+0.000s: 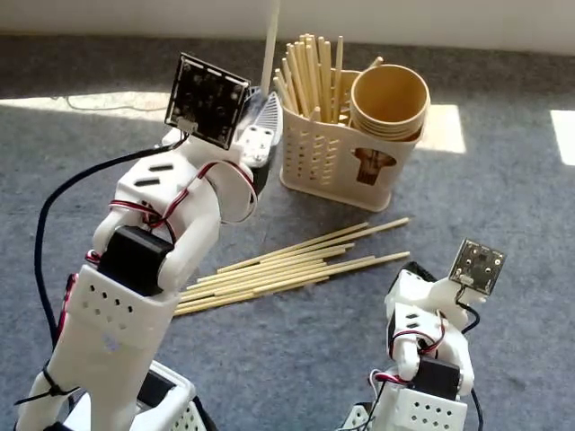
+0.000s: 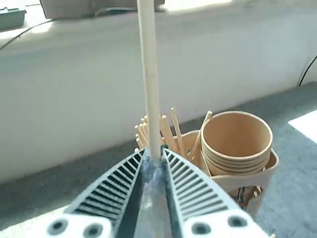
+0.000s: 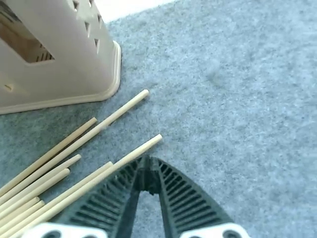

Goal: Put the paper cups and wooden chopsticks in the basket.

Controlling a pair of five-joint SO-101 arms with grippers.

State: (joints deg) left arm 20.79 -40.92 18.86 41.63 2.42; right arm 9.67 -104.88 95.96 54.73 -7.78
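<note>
While the left jaws pinch one chopstick (image 2: 148, 74) and hold it straight up, the basket (image 1: 346, 157) stands near.
The paper cups (image 1: 388, 99) sit stacked in the basket beside a bunch of sticks (image 1: 310, 76). More wooden chopsticks (image 1: 287, 265) lie on the grey carpet (image 1: 503, 206). The right jaws are pressed together with nothing in them, just above the ends of those loose sticks.

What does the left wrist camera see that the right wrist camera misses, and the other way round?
Left wrist view: the left fingers clamped on one upright chopstick, plus the stacked paper cups and the standing chopsticks beside them. Right wrist view: the right fingers, shut and empty, above loose chopsticks lying on the grey carpet. Both: the beige basket.
</note>
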